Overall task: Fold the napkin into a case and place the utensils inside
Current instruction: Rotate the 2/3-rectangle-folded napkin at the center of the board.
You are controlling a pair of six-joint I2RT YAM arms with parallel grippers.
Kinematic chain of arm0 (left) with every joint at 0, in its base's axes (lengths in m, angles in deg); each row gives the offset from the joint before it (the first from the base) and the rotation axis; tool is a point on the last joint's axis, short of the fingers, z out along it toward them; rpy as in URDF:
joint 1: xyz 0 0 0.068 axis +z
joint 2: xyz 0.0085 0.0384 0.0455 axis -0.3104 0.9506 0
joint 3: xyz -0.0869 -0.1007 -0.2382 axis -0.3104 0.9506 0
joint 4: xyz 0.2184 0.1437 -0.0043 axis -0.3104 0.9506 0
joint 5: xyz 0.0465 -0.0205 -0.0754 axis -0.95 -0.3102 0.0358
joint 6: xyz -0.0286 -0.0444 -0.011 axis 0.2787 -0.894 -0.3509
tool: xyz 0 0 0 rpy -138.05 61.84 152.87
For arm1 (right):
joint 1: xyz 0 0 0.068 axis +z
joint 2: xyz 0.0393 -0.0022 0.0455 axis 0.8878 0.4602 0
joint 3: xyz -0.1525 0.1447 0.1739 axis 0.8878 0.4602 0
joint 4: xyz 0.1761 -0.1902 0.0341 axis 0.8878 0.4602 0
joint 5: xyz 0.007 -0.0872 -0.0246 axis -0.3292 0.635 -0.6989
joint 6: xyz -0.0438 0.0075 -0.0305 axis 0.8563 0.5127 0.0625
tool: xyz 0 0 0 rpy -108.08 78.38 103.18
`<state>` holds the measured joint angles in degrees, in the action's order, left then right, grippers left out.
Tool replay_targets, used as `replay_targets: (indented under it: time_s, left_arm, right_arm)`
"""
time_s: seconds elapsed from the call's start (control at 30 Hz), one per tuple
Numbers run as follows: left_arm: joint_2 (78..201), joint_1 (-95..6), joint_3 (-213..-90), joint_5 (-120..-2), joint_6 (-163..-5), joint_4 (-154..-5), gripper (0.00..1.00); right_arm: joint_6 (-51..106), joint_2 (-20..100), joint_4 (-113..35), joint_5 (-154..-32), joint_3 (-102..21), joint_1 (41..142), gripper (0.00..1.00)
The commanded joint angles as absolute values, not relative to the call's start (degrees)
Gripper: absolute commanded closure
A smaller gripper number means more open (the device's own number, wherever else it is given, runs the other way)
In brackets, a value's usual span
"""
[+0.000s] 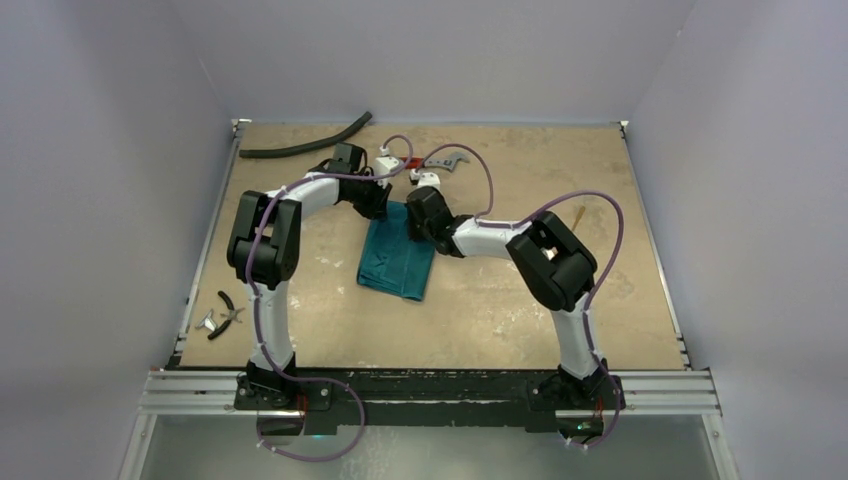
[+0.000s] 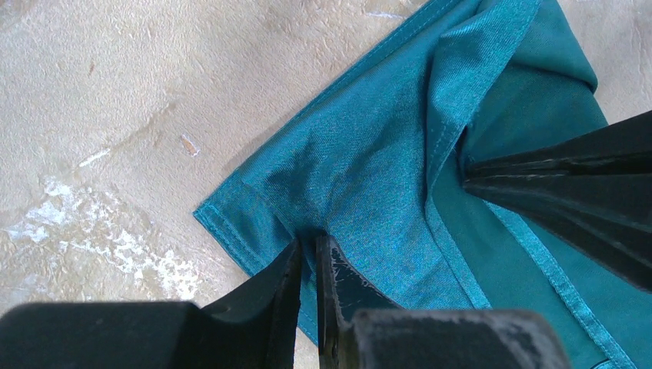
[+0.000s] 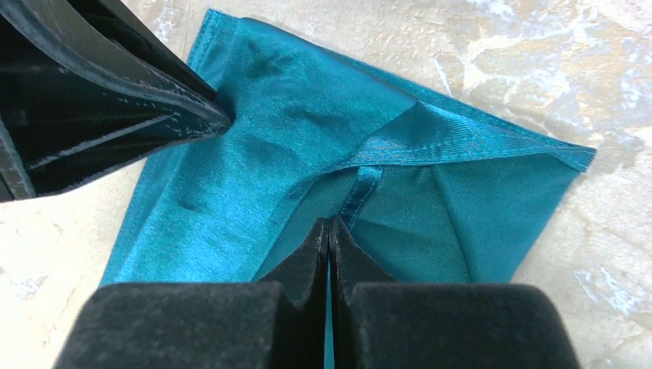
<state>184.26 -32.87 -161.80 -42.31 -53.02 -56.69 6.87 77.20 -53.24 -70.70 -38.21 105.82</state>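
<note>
The teal napkin (image 1: 397,257) lies partly folded in the middle of the table, with layered flaps showing in both wrist views. My left gripper (image 2: 309,247) is at its far left corner, slightly open at a ridge of the cloth (image 2: 361,154). My right gripper (image 3: 329,224) is just to the right of it, shut on a hemmed fold of the napkin (image 3: 430,223), and its black fingers (image 2: 561,192) reach into the left wrist view. A slim tan utensil (image 1: 579,214) seems to lie on the table at the right, beyond the right arm.
A black hose (image 1: 305,146) lies at the back left. A red-handled metal wrench (image 1: 441,161) sits behind the grippers. Small black-handled pliers (image 1: 226,314) rest near the left edge. Grey walls close in the table on three sides.
</note>
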Motion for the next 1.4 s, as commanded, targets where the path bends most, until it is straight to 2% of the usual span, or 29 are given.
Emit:
replay_targets:
  time_s: [0.0,0.03,0.07,0.23,0.57,0.8,1.03,1.2,1.37]
  left_arm:
    - [186.0,-33.1,-160.6,-44.4,-50.8,-54.1,0.88]
    - [185.9,-33.1,-160.7,-44.4,-50.6,-54.0,0.88]
    - [185.8,-33.1,-160.8,-44.4,-50.5,-53.9,0.88]
    - [185.5,-33.2,-160.7,-44.3,-50.5,-53.8,0.88]
    - [185.6,-33.1,-161.2,-44.4,-50.3,-53.1,0.89]
    - [185.9,-33.1,-161.6,-44.4,-50.4,-52.8,0.89]
    - [186.1,-33.1,-161.9,-44.4,-50.3,-52.5,0.89]
    - [186.4,-33.1,-161.9,-44.3,-49.8,-52.2,0.90]
    - [186.4,-33.1,-161.9,-44.3,-49.6,-51.9,0.90]
  right_arm:
    - [6.3,77.3,-52.0,-71.3,-42.1,105.9,0.95]
    - [6.5,76.8,-51.6,-70.4,-42.3,105.9,0.85]
    - [7.1,75.8,-51.3,-68.6,-42.1,106.0,0.79]
    - [6.5,71.6,-50.3,-65.9,-38.5,106.1,0.65]
    - [3.7,68.6,-46.5,-69.8,-33.4,108.3,0.65]
    - [3.2,73.6,-47.1,-73.6,-35.5,108.7,0.62]
    - [2.1,75.3,-46.5,-73.5,-37.3,108.8,0.70]
    - [1.0,75.4,-48.2,-73.8,-36.5,108.8,0.88]
    - [0.4,74.3,-48.2,-73.3,-37.5,108.8,0.96]
